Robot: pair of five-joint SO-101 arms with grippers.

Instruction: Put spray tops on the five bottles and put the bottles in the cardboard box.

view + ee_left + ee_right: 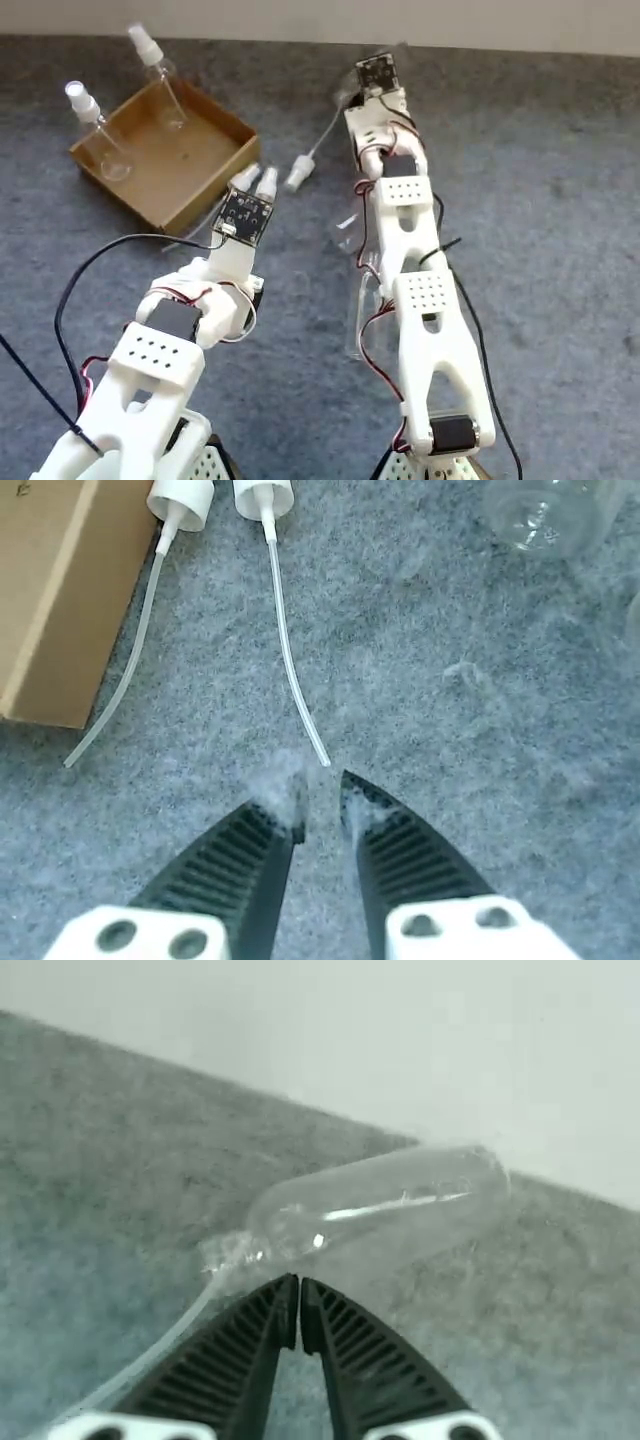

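Note:
Two bottles with spray tops [97, 128] [160, 78] stand in the cardboard box [190, 203]. Beside the box's right side sits my left gripper [320, 780], open by a narrow gap, nothing between its fingers. Two loose spray tops [181, 497] [263, 494] lie ahead of it, and one tube [292, 680] ends just off its tips. Far up the carpet, my right gripper [299, 1282] is shut, its tips right against the neck end of a clear bottle [380, 1205] near the wall. It does not pinch that bottle. A third spray top [298, 177] lies between the arms.
Two more clear bottles [348, 228] [358, 315] lie on the grey carpet beside the right arm. One clear bottle [550, 515] appears in the left wrist view to the right of the spray tops. The box wall [50, 600] is close beside the left gripper.

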